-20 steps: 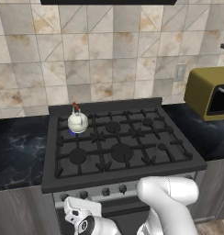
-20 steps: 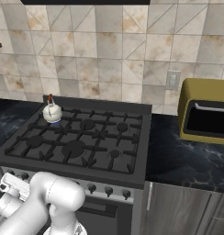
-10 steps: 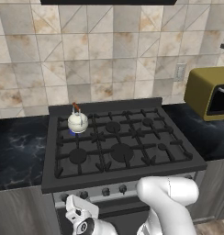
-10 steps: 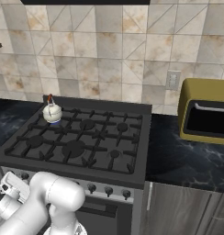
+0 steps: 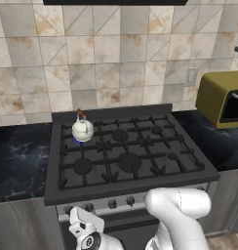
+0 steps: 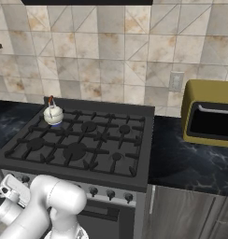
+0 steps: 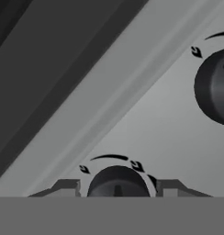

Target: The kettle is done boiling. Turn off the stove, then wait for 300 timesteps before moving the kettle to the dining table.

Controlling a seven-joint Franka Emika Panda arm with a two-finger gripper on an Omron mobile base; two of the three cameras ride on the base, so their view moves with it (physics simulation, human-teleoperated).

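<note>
The small white-silver kettle (image 5: 83,129) (image 6: 53,115) stands on the back-left burner of the black stove (image 5: 140,161) (image 6: 130,154), with a faint blue glow under it. My gripper (image 5: 81,220) (image 6: 8,190) is low, against the left end of the stove's grey knob panel. In the hand view a dark round knob (image 7: 117,181) sits between my gripper (image 7: 117,189) fingertips (image 7: 63,188), which close in on both of its sides. A second knob (image 7: 217,87) shows at the right. The dining table is out of view.
An olive-yellow toaster oven (image 5: 223,97) (image 6: 209,114) stands on the black marble counter (image 6: 190,163) right of the stove. More dark knobs (image 5: 111,204) (image 6: 110,193) line the panel. Tiled wall runs behind, with an outlet (image 5: 191,75).
</note>
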